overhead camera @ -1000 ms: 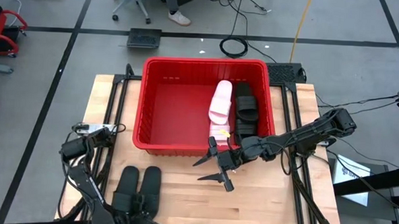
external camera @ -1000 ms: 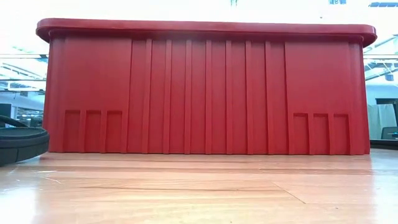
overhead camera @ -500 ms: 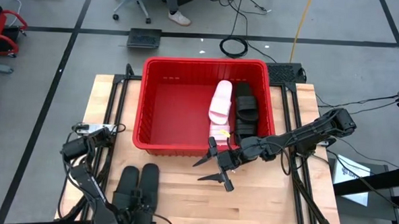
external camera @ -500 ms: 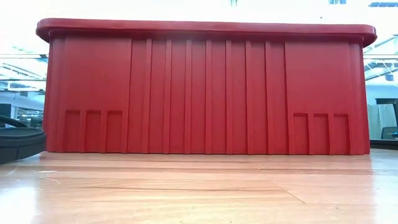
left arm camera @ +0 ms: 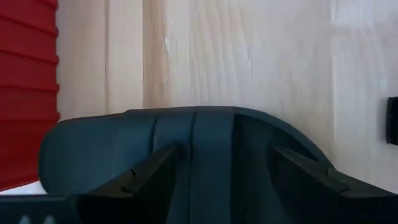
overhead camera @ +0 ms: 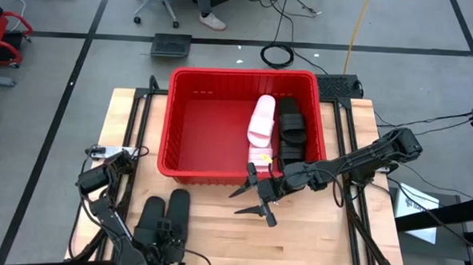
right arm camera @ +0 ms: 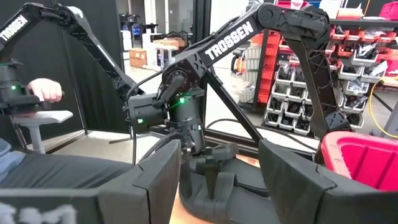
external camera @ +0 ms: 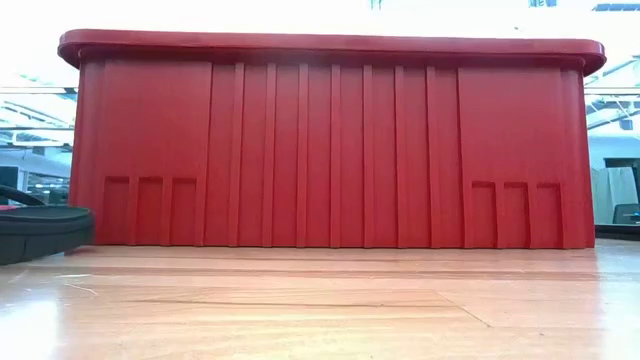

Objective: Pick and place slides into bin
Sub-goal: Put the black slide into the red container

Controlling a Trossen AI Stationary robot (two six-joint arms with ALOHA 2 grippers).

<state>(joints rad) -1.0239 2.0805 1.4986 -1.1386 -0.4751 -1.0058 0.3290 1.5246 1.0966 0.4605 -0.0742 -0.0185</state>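
Observation:
Two black slides [overhead camera: 153,213] [overhead camera: 179,206] lie side by side, soles down, on the table's near left. One end shows in the low view [external camera: 40,230]. My left gripper [overhead camera: 166,235] is open over their near part, pointing down. In its wrist view [left arm camera: 227,168] a finger stands on either side of a raised dark band of slide [left arm camera: 211,143]. The red bin [overhead camera: 211,173] holds two pale pink slides [overhead camera: 261,121] and black slides [overhead camera: 291,127]. My right gripper [overhead camera: 255,204] hangs open and empty just near of the bin's near wall. My left gripper comes at the black slides from above with open fingers [left arm camera: 155,171] astride a raised part of them. The dark fingers against the dark slide hide the place of contact, so I cannot tell whether they touch.
The bin fills the far middle of the table, and its near wall [external camera: 330,150] fills the low view. Bare wood [overhead camera: 312,240] lies at the near middle and near right. A seated person [right arm camera: 37,93] shows in the room beyond the table.
My left arm has shifted a little toward the table's far side. The right-hand black slide has slid slightly toward the bin. In the low view its end has moved closer to the bin's left corner. My right arm has kept still.

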